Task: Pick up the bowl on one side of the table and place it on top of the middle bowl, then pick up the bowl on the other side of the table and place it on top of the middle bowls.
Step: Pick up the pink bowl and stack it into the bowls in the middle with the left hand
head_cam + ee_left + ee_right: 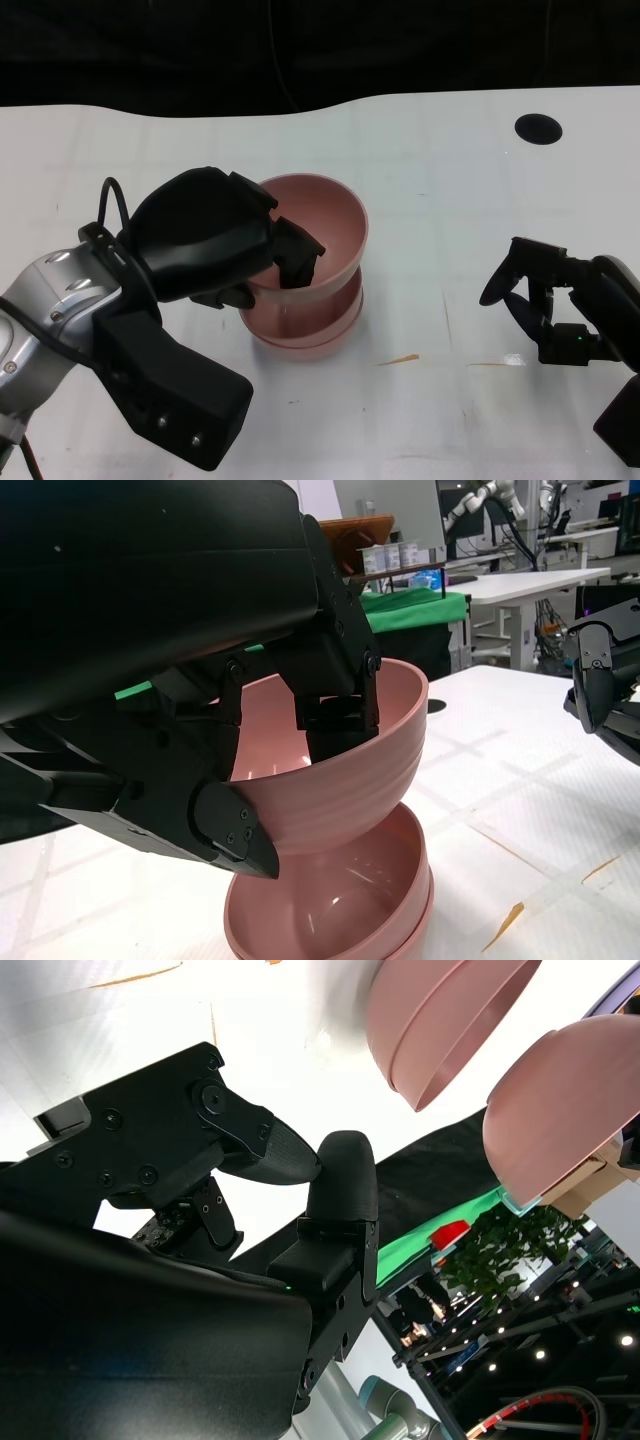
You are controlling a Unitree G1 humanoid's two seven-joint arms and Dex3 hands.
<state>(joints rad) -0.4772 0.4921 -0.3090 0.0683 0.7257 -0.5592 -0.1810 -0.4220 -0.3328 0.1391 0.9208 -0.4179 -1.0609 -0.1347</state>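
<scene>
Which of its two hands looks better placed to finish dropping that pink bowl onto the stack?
The left hand: it already grips the tilted pink plastic bowl by its rim, just above the stacked pink bowls. The right hand sits off to the side, holding nothing.

The left hand [215, 240] is a bulky, rounded black shell with matte black fingers, joined to a silver forearm [40, 300] by a black bracket studded with small pale screws, and a thin black cable [112, 205] loops up beside the wrist. The right hand [545, 300] is black too, angular, with small round screws at its hinges.
</scene>
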